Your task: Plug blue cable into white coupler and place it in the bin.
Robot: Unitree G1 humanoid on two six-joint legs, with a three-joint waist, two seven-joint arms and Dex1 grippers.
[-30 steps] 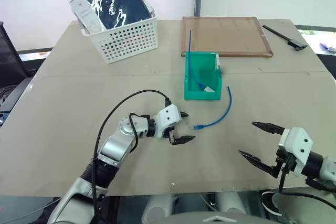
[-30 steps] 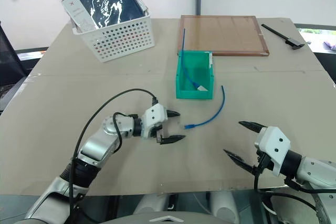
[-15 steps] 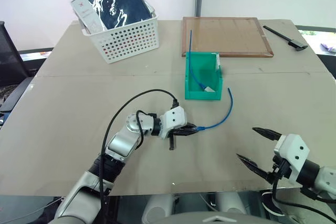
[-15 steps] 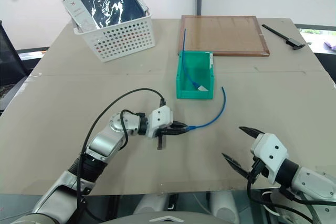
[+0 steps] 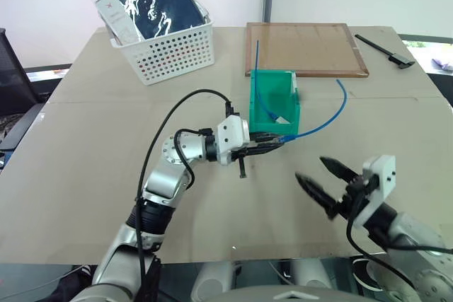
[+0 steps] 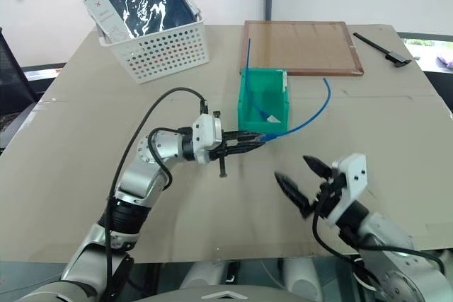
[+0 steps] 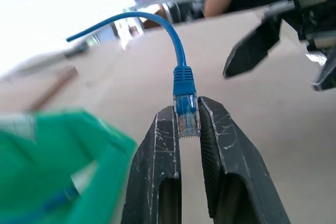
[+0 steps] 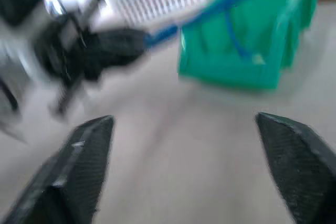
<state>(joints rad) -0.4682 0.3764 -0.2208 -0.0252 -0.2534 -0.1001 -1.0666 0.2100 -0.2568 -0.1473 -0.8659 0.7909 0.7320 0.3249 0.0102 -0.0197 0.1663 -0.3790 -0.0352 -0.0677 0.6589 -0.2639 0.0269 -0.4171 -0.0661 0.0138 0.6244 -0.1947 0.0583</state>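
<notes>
Tan bench [image 5: 106, 175]: left gripper [image 5: 277, 144] is clamped on the blue cable [image 7: 181, 69] by its plug, just before the green bin [image 5: 272, 129]. Right gripper [image 5: 316, 177] hangs spread and empty. Advisable: keep plug level, fetch coupler.

Left arm [image 5: 166, 182], centre-left of frame: silver-grey jointed links, white wrist housing, black looped cable along its length. Left gripper [image 5: 272, 145]: two black, scuffed, tapered fingers [image 7: 157, 166]. Right arm [image 5: 407, 235], lower right: grey link, white block-shaped wrist housing. Right gripper [image 5: 327, 183]: two black pointed fingers [image 8: 294, 156].
</notes>
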